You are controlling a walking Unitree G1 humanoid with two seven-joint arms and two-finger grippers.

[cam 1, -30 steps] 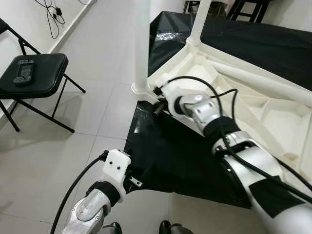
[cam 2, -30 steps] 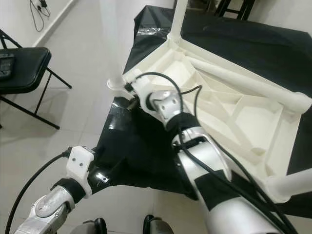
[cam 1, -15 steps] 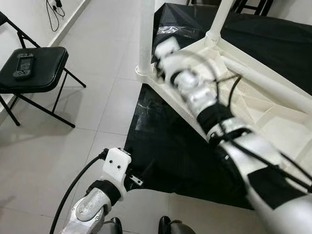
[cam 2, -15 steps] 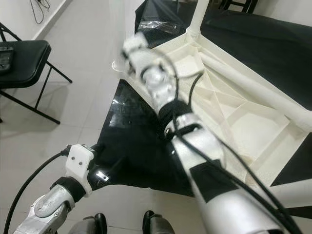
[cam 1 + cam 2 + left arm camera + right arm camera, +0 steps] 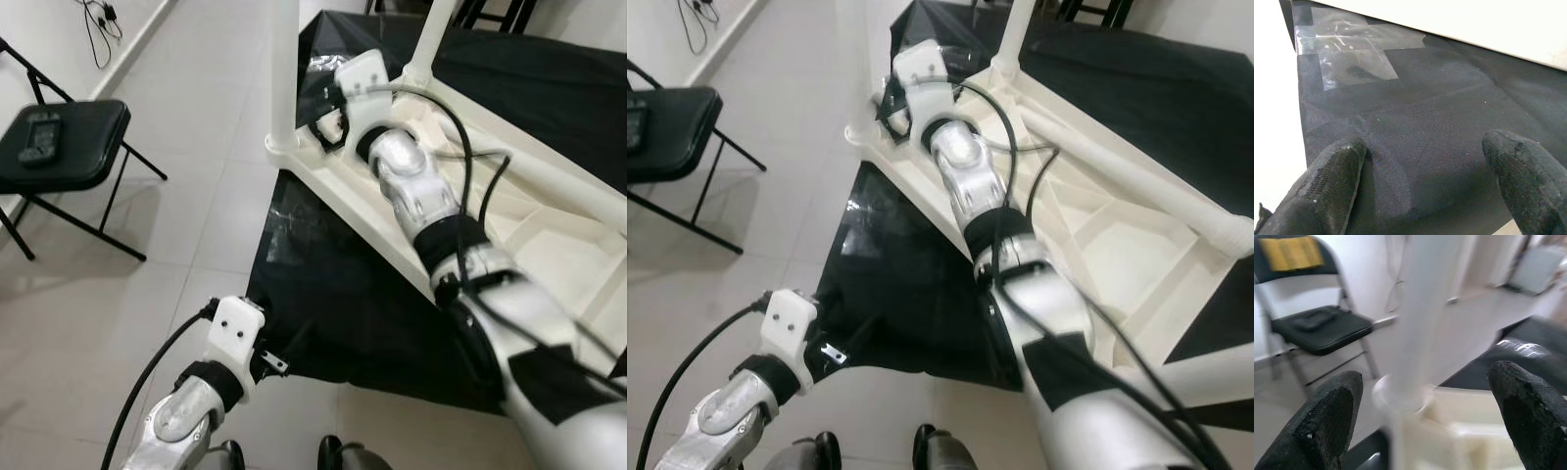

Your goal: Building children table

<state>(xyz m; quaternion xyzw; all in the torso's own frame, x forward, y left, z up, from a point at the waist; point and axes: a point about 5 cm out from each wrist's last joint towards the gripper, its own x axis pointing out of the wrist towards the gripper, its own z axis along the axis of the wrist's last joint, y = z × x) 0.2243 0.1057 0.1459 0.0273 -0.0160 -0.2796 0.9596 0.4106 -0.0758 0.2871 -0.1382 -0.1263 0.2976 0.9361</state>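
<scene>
Tiled floor, black sheet (image 5: 333,294); white table (image 5: 549,245) upside down, legs up; right claw (image 5: 1420,396) wide, left claw (image 5: 1420,186) wide.

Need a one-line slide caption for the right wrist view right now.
Right gripper open, its black fingers flanking the upright white table leg at its socket, folding chair behind.
</scene>
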